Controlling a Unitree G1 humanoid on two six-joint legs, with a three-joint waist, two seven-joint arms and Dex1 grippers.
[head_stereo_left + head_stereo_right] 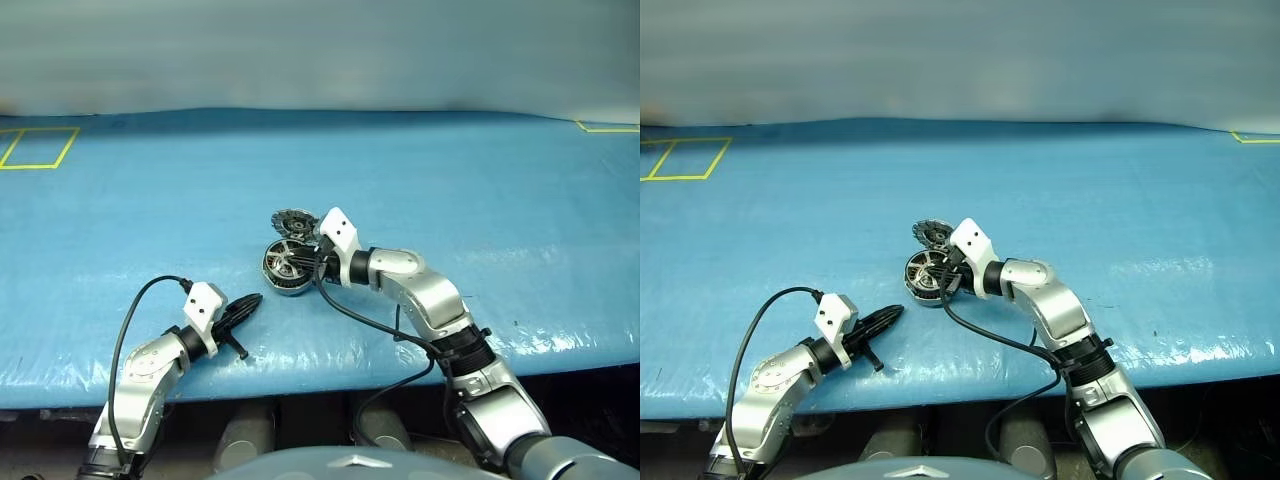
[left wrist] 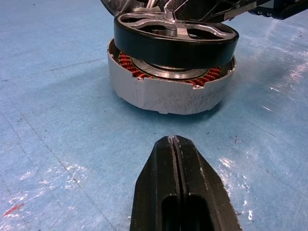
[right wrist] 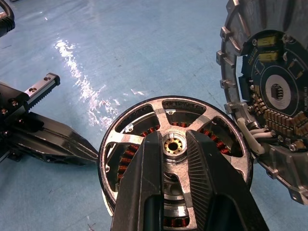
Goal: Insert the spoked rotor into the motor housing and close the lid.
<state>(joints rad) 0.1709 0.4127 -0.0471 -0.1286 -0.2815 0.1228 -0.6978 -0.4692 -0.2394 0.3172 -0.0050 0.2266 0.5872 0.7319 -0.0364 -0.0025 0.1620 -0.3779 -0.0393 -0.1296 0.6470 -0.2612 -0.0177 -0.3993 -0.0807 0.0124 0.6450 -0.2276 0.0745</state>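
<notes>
Silver spoked rotor [image 3: 175, 144] pinched by right gripper [image 3: 174, 144], atop motor housing [image 2: 163, 94]

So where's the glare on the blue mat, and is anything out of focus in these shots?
Right wrist view: a bright glare streak on the blue mat beyond the spoked rotor, which is sharp. Left wrist view: small glints on the mat beside the left gripper; the motor housing is sharp. Head views: sheen along the mat's near edge, and the backdrop looks hazy.
</notes>
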